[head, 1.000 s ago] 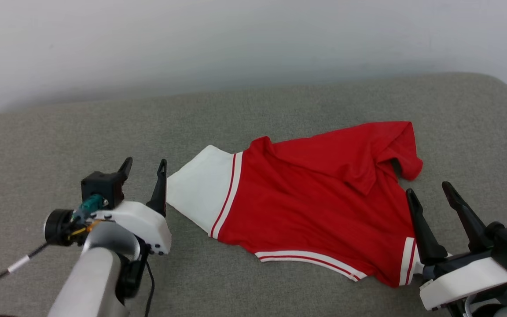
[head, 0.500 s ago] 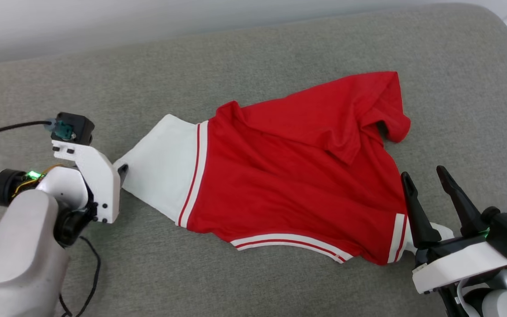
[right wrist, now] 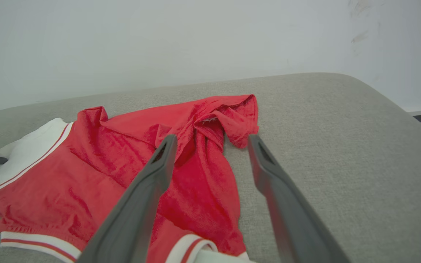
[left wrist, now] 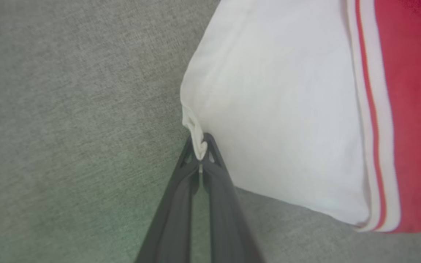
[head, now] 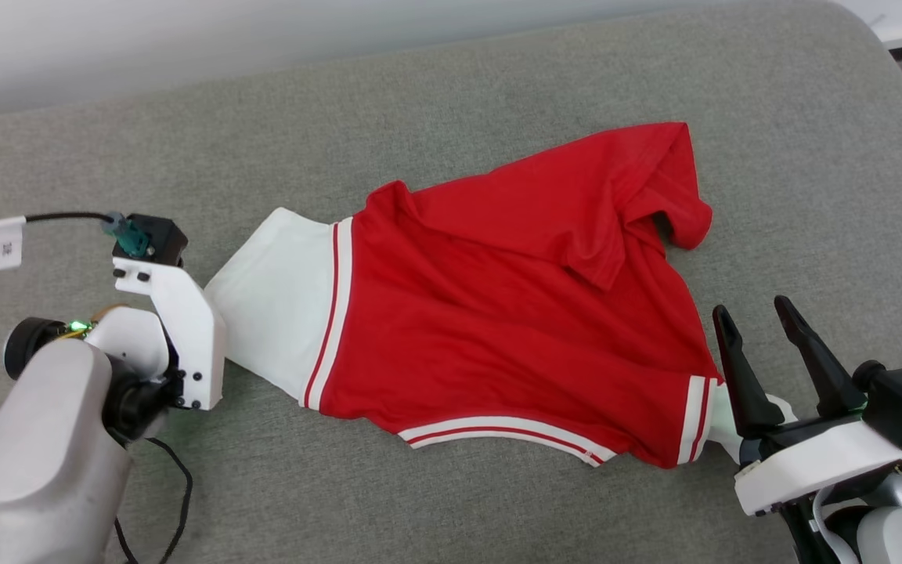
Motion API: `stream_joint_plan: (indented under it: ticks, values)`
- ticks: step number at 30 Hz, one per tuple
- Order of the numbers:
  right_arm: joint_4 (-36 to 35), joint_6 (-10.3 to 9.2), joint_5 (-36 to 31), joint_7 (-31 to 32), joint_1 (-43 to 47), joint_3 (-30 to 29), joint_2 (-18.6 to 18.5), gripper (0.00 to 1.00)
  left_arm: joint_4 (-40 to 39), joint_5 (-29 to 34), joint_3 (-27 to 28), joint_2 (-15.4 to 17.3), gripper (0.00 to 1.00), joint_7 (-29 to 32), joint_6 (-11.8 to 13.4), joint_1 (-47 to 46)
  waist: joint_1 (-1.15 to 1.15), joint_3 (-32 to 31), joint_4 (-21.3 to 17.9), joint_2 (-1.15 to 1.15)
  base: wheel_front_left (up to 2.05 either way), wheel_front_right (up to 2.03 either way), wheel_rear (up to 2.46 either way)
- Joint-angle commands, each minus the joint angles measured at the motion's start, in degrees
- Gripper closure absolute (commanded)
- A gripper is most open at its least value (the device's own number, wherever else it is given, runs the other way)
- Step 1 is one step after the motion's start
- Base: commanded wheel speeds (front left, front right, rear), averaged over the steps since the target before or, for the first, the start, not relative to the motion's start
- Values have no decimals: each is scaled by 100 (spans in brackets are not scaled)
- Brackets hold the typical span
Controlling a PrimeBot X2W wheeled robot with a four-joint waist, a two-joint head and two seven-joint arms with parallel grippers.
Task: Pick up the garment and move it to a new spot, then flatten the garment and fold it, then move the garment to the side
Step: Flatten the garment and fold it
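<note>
The garment [head: 498, 313] is a red jersey with a white sleeve and red-white striped trim, lying rumpled on the grey cushion [head: 451, 117]. Its far right part is bunched and folded over. My left gripper [head: 212, 301] points down at the sleeve's left edge, its fingertips hidden under the wrist in the head view. In the left wrist view the left gripper [left wrist: 200, 155] is shut, pinching a small fold of the white sleeve [left wrist: 276, 109]. My right gripper [head: 752, 309] stands open beside the garment's lower right corner, holding nothing. The right wrist view has its open fingers [right wrist: 152, 182] over the garment [right wrist: 104, 164].
A pale wall [head: 263, 39] runs behind the cushion. The cushion's rounded right edge [head: 901, 94] drops to the floor at the upper right. A black cable with a white tag [head: 6, 244] trails from my left wrist. Bare cushion lies left of and in front of the garment.
The head camera has tilted down. My left gripper turned over, dropped to the sleeve's edge and shut on it. The right gripper has stayed open in about the same place.
</note>
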Motion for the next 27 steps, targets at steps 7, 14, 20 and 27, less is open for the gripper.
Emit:
stream_joint_plan:
  ticks: [7,14,20,27]
  values:
    - [247,-2,433,742,258,-277,-225,0,-58,201,133,-183,100,-1061,387,465,-1,-485,223,0,0,0,0]
    - [532,-2,993,1964,510,-750,-728,0,-640,322,200,-286,100,-1836,693,974,-1,-832,450,0,0,0,0]
    - [775,-2,1354,3208,700,-911,-1166,0,-1388,412,159,-305,100,-2034,899,1375,-1,-917,598,0,0,0,0]
    - [976,-2,1483,3867,485,-866,-1137,0,-2118,522,64,-293,100,-1948,1040,1456,-1,-574,779,0,0,0,0]
